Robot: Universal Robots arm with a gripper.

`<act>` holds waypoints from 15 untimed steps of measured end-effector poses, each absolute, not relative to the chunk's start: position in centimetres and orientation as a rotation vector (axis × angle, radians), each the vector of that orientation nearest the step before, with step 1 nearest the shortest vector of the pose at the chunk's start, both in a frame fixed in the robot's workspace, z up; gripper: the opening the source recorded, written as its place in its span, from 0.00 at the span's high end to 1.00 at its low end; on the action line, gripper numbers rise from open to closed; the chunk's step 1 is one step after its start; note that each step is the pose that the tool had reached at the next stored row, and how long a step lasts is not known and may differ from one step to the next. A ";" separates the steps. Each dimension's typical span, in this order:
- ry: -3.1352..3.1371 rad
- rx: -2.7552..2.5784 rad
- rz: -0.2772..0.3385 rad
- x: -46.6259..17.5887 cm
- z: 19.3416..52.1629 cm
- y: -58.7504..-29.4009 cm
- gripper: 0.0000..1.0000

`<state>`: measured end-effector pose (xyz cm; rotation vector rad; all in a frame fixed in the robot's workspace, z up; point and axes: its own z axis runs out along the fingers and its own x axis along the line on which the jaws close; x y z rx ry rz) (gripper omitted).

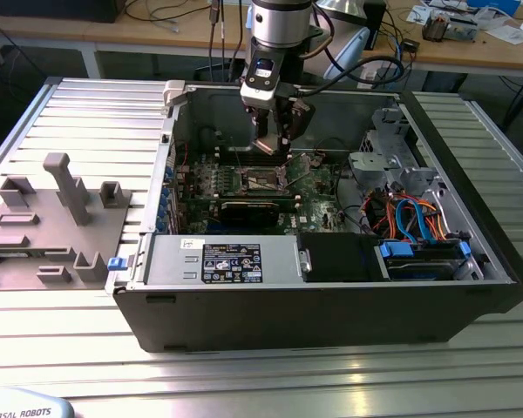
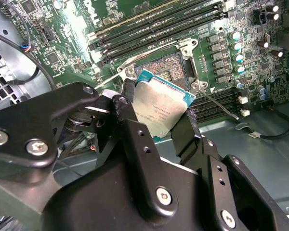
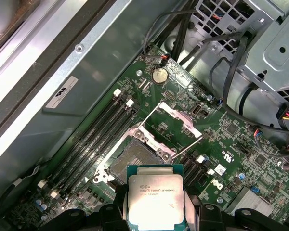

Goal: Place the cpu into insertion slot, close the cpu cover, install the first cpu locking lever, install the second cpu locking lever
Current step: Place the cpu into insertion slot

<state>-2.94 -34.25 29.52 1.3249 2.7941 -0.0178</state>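
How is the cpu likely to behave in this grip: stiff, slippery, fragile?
Probably stiff: the cpu lies flat and unbent between the fingers. Its smooth metal top and thin edges suggest it could slip, being pinched at two opposite edges. Likely light for its size, being a thin plate.

You've got an open computer case (image 1: 331, 318) on the ribbed worktop (image 1: 244, 374). Power supply (image 1: 227, 261) inside, blue and orange cables (image 1: 416, 216) toward the exterior view's right, grey fixture blocks (image 1: 61, 209) outside at its left.
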 end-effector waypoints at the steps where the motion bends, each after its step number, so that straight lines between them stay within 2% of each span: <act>1: 2.794 1.326 -0.018 -2.9 29.5 -34.2 0.45; 15: 2.785 1.343 -0.019 -2.9 29.4 -34.2 0.45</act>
